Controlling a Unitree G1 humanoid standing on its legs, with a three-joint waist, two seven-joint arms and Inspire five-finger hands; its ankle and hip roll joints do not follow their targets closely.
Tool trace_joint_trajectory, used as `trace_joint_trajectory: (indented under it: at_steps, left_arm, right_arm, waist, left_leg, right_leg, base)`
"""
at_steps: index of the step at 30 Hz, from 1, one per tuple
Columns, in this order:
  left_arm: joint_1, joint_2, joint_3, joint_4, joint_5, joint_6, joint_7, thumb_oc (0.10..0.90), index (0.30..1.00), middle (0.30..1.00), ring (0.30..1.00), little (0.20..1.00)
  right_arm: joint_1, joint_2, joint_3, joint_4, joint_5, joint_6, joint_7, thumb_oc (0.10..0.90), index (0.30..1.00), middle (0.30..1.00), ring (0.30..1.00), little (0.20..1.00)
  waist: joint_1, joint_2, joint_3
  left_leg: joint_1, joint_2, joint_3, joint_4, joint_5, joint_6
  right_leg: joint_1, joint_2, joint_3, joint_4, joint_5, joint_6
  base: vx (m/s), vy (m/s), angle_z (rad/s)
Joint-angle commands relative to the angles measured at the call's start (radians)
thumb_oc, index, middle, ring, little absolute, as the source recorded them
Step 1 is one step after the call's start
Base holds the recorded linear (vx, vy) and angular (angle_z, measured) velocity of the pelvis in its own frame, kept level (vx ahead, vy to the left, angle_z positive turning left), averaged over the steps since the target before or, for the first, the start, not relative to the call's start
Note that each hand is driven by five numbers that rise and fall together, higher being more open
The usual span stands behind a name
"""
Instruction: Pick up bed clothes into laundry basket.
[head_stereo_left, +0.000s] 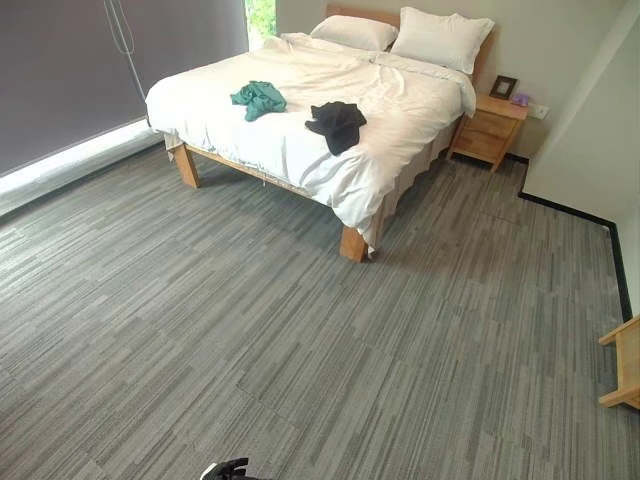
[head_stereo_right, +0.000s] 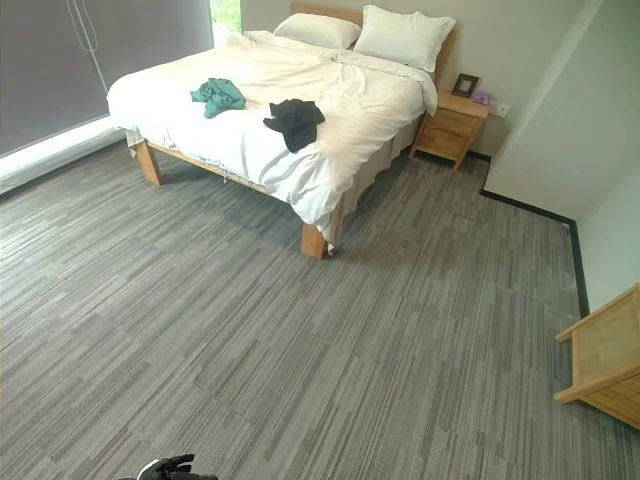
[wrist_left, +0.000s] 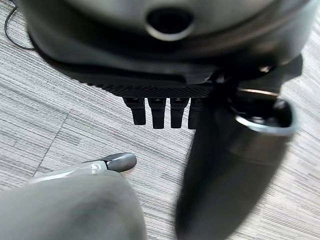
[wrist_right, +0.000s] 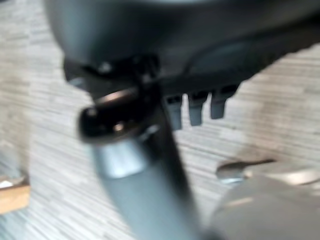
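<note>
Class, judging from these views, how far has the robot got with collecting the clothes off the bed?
Nothing looks done: the teal garment and the black garment both lie on the bed, well across the floor. In hand: nothing; the left hand and right hand hang open over carpet. Both pickups remain.

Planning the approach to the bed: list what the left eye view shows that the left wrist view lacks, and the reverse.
Left eye view: the bed with a teal garment and a black garment lying apart on it, two pillows and a nightstand. Left wrist view: the left hand up close, fingers straight, holding nothing. Shared: the grey striped floor.
</note>
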Motion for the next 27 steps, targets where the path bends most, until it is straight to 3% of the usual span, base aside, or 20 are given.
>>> trace_joint_trajectory:
  at_steps: [1, 6, 8, 13, 17, 19, 27]
  left_arm:
    - [-0.050, -0.032, 0.006, 0.024, 0.037, -0.027, -0.018, 0.800, 0.900, 0.900, 0.900, 0.900]
    - [-0.052, -0.025, -0.008, 0.027, 0.073, -0.033, -0.013, 0.800, 0.900, 0.900, 0.900, 0.900]
    - [-0.090, 0.027, -0.011, -0.022, 0.065, -0.050, -0.001, 0.800, 0.900, 0.900, 0.900, 0.900]
    - [-0.140, 0.073, -0.040, -0.120, 0.054, -0.065, 0.002, 0.800, 0.900, 0.900, 0.900, 0.900]
    - [-0.200, 0.122, -0.047, -0.369, -0.050, -0.087, 0.029, 0.800, 0.900, 0.900, 0.900, 0.900]
    - [-0.204, 0.132, -0.044, -0.495, -0.110, -0.096, 0.039, 0.800, 0.900, 0.900, 0.900, 0.900]
    - [-0.204, 0.132, -0.044, -0.495, -0.110, -0.095, 0.039, 0.800, 0.900, 0.900, 0.900, 0.900]
  right_arm:
    - [0.046, -0.022, 0.014, 0.106, -0.045, 0.021, 0.017, 0.800, 0.900, 0.900, 0.900, 0.900]
    - [0.047, -0.029, 0.007, 0.108, -0.039, 0.018, 0.018, 0.800, 0.900, 0.900, 0.900, 0.900]
    - [0.020, -0.069, -0.059, 0.007, 0.109, -0.015, 0.023, 0.800, 0.900, 0.900, 0.900, 0.900]
    - [-0.010, -0.123, -0.071, -0.148, 0.103, -0.038, 0.001, 0.800, 0.900, 0.900, 0.900, 0.900]
    - [-0.005, -0.197, -0.111, -0.601, 0.084, -0.066, -0.042, 0.800, 0.900, 0.900, 0.900, 0.900]
    - [0.011, -0.204, -0.139, -0.723, 0.078, -0.085, -0.054, 0.800, 0.900, 0.900, 0.900, 0.900]
    - [0.011, -0.204, -0.139, -0.723, 0.078, -0.085, -0.054, 0.800, 0.900, 0.900, 0.900, 0.900]
  waist:
    - [0.006, 0.001, -0.010]
    - [0.004, 0.001, -0.010]
    - [-0.008, 0.002, -0.021]
    - [-0.016, 0.006, -0.025]
    - [-0.028, 0.012, -0.024]
    - [-0.028, 0.014, -0.022]
    - [-0.028, 0.014, -0.022]
  left_leg:
    - [0.018, 0.042, 0.027, -0.018, -0.035, -0.064]
    - [0.019, 0.041, 0.030, -0.020, -0.036, -0.064]
    - [0.030, 0.044, 0.044, -0.026, -0.039, -0.068]
    - [0.037, 0.046, 0.051, -0.027, -0.039, -0.070]
    - [0.038, 0.045, 0.059, -0.028, -0.038, -0.071]
    - [0.038, 0.044, 0.059, -0.027, -0.038, -0.070]
    - [0.038, 0.044, 0.059, -0.027, -0.038, -0.070]
  right_leg:
    - [-0.015, -0.107, 0.014, -0.048, 0.025, 0.187]
    - [-0.017, -0.108, 0.015, -0.050, 0.028, 0.189]
    - [-0.014, -0.106, 0.028, -0.055, 0.030, 0.192]
    - [-0.012, -0.105, 0.034, -0.055, 0.033, 0.196]
    - [-0.019, -0.107, 0.037, -0.050, 0.038, 0.202]
    - [-0.020, -0.109, 0.035, -0.048, 0.039, 0.203]
    - [-0.020, -0.109, 0.035, -0.048, 0.039, 0.203]
  base:
    - [-0.01, 0.012, 0.05]
    - [0.00, 0.003, 0.01]
    - [0.02, 0.034, -0.09]
    - [0.00, 0.019, -0.14]
    - [-0.02, 0.033, -0.06]
    - [-0.01, 0.020, -0.08]
    - [0.00, 0.000, 0.00]
